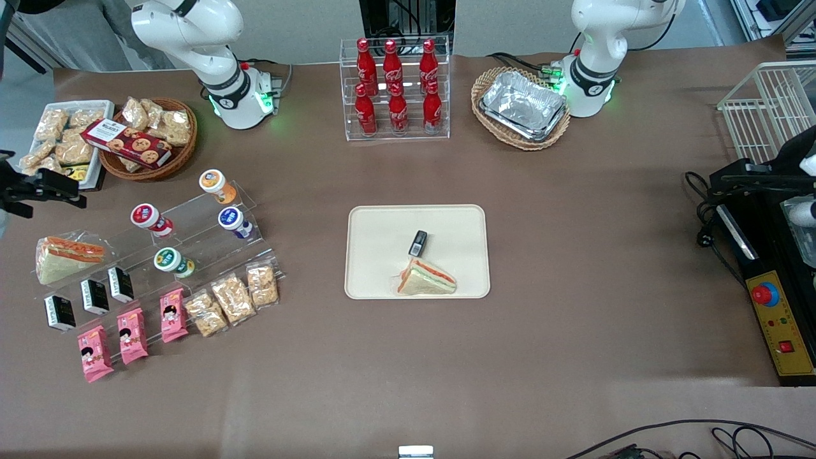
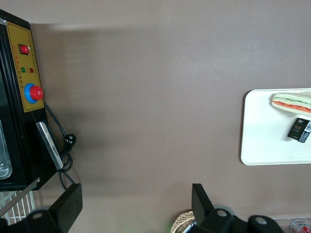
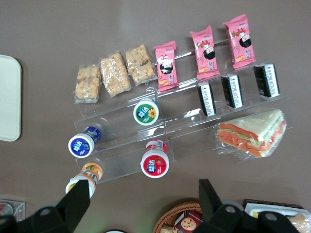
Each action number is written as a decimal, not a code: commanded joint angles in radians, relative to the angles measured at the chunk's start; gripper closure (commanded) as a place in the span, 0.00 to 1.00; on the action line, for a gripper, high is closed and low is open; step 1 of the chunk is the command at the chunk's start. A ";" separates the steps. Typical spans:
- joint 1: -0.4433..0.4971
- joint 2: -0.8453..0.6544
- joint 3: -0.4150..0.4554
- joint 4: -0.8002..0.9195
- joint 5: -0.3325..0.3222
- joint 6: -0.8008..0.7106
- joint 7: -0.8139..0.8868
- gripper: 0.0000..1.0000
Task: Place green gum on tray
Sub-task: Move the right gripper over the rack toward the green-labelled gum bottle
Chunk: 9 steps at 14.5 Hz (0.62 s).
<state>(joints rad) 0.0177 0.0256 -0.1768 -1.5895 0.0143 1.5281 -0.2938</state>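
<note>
Your gripper is hovering open above the rack; you're approaching, so descend onto the gum, tray waiting.

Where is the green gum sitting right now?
The green gum lies on the clear stepped rack toward the working arm's end of the table, nearer the front camera than the red-lidded canister, with the open gripper hovering above the rack.

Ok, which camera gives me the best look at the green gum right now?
The right wrist view: the green gum sits well below the gripper, lid facing the camera, nothing covering it. The front view shows it smaller, on the clear stand toward the working arm's end, gripper off to the side. The left wrist view misses it.
</note>
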 commanded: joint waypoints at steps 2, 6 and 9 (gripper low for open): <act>0.021 -0.050 0.007 -0.220 0.015 0.177 -0.002 0.00; 0.034 -0.047 0.008 -0.404 0.012 0.395 -0.010 0.00; 0.036 -0.032 0.008 -0.510 0.010 0.539 -0.016 0.00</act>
<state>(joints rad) 0.0504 0.0189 -0.1663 -1.9837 0.0169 1.9440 -0.2954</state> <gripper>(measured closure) 0.000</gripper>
